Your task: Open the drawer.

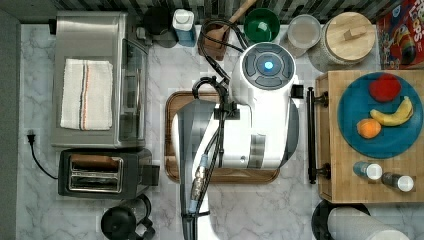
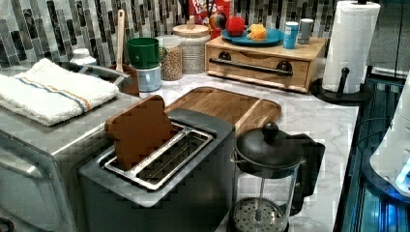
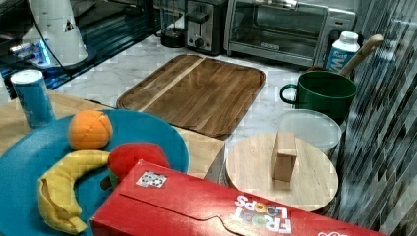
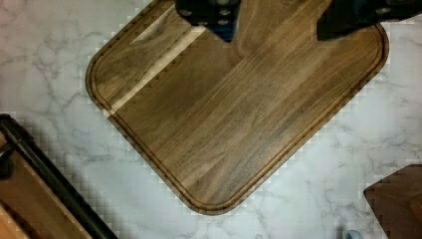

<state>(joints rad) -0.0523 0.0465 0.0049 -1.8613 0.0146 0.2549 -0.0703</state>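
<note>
The robot's tool (image 4: pixel 278 22) is hanging over the dark brown wooden tray with rounded corners (image 4: pixel 239 109), and its two dark fingers (image 4: pixel 211 15) are standing wide apart with nothing between them. The wrist view is cutting off the upper parts of the fingers.

In the top view the big white robot arm (image 1: pixel 250 115) is hiding most of that tray, so just its edges are peeking out.

In the left view, a black coffee press with a glass body (image 2: pixel 266 183) and a grey toaster (image 2: pixel 159 179) are sitting nearest. A brown slice is sticking up from the toaster slot, and it is hard to tell what it is made of.

Farther back on the white marble desk (image 2: pixel 319 116), the light bamboo-wood drawer with the long black bar handle (image 2: pixel 256 67) is sitting shut in its box. It is at the top view's right, just beside the tray. A round blue plate (image 1: pixel 350 125) is resting on the box top, and it is holding a yellow banana, an orange ball and a red ball.

A red cereal box (image 3: pixel 206 211) is reading "FROOT LOOPS". The blue and white bottle's label is cut off, and it is showing only an "M".
</note>
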